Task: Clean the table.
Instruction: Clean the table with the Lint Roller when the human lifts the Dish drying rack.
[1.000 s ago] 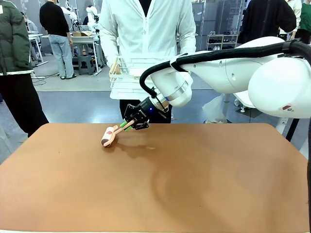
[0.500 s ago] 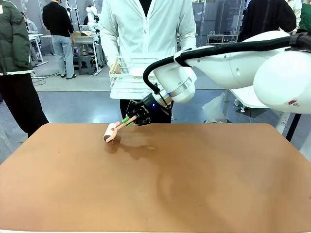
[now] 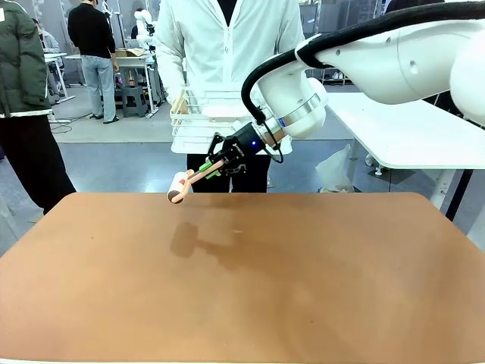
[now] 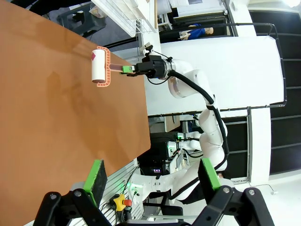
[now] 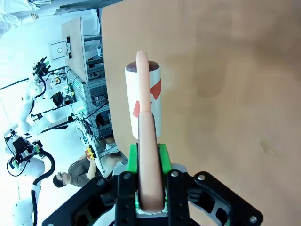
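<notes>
– Reddish-brown and matte, is that the table (image 3: 242, 296)?
– Yes, a smooth, wide top with rounded corners, filling the near half of the front view. A soft shadow (image 3: 188, 239) lies toward its far left.
– What is the next biggest thing?
– The right arm (image 3: 394, 53): glossy white rounded shells with a black cable (image 3: 248, 91) looping along it. It comes in from the right and reaches across the middle toward the far edge. Behind it a person (image 3: 227, 45) in a white zipped jacket stands at the far side, holding a white wire basket (image 3: 198, 114) at waist height.
– And the right gripper?
– The right gripper (image 3: 214, 168) is black and blocky, with its green pads (image 5: 163, 157) pinched tight on the flat peach handle (image 5: 149, 136) of a roller (image 3: 179, 186). In the right wrist view the handle runs straight out between the fingers to a white paper cylinder with a red mark, and a peach plastic bar crosses its face.
– Is the roller on the table?
– No. It hangs in the air above the far left part, clear of the top, with its shadow beneath it.
– And the left gripper?
– The left gripper (image 4: 153, 176) shows in its own wrist view. The fingers are spread wide, the square green pads stand well apart, and nothing is between them.
</notes>
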`<state>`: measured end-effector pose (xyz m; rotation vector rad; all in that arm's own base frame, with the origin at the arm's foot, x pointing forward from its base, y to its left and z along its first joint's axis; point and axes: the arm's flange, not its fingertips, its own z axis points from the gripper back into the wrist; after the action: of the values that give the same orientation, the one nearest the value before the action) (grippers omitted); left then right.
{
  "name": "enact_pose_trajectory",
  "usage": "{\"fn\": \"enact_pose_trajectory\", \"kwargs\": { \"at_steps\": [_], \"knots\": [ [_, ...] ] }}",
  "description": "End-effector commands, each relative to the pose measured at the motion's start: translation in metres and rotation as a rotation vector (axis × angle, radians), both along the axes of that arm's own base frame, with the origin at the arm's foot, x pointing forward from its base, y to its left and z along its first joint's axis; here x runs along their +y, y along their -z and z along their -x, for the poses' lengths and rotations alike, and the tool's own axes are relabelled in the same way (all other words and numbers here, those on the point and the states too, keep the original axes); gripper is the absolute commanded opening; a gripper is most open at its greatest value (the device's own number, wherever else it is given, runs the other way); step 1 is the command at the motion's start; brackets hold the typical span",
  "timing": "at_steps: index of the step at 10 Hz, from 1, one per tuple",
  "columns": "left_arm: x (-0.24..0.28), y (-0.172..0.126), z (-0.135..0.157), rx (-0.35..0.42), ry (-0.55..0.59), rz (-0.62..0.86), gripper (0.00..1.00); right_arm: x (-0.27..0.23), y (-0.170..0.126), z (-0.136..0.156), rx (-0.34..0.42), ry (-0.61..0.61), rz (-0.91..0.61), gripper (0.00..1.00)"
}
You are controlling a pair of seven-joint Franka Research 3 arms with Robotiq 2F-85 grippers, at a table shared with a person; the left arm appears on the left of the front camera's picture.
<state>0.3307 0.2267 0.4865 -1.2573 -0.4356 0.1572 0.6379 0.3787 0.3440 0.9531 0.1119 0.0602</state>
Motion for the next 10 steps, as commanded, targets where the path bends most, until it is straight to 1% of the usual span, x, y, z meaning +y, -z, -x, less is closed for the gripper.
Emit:
{"fn": "enact_pose_trajectory", "kwargs": {
  "at_steps": [1, 2, 3, 5, 6, 7, 8, 9, 10],
  "knots": [
    [0.002, -0.001, 0.002, -0.013, 0.001, 0.012, 1.0, -0.011, -0.001, 0.021, -0.019, 0.009, -0.014, 0.21],
    [0.002, -0.001, 0.002, -0.013, 0.001, 0.012, 1.0, -0.011, -0.002, 0.021, -0.022, 0.009, -0.011, 0.21],
    [0.002, -0.001, 0.002, -0.013, 0.001, 0.012, 1.0, -0.012, -0.003, 0.021, -0.006, 0.008, -0.006, 0.21],
    [0.002, -0.001, 0.002, -0.013, 0.001, 0.012, 1.0, -0.025, -0.018, 0.027, -0.003, 0.013, 0.05, 0.21],
    [0.002, -0.001, 0.002, -0.013, 0.001, 0.012, 1.0, -0.041, -0.032, 0.037, -0.012, -0.003, 0.114, 0.21],
    [0.002, -0.001, 0.002, -0.013, 0.001, 0.012, 1.0, -0.063, -0.051, 0.05, -0.049, -0.004, 0.233, 0.21],
    [0.002, -0.001, 0.002, -0.013, 0.001, 0.012, 1.0, -0.091, -0.071, 0.058, -0.074, -0.002, 0.322, 0.21],
    [0.002, -0.001, 0.002, -0.013, 0.001, 0.012, 1.0, -0.129, -0.096, 0.063, -0.094, 0.04, 0.385, 0.21],
    [0.002, -0.001, 0.002, -0.013, 0.001, 0.012, 1.0, -0.153, -0.112, 0.068, -0.101, 0.065, 0.425, 0.21]
  ]
}}
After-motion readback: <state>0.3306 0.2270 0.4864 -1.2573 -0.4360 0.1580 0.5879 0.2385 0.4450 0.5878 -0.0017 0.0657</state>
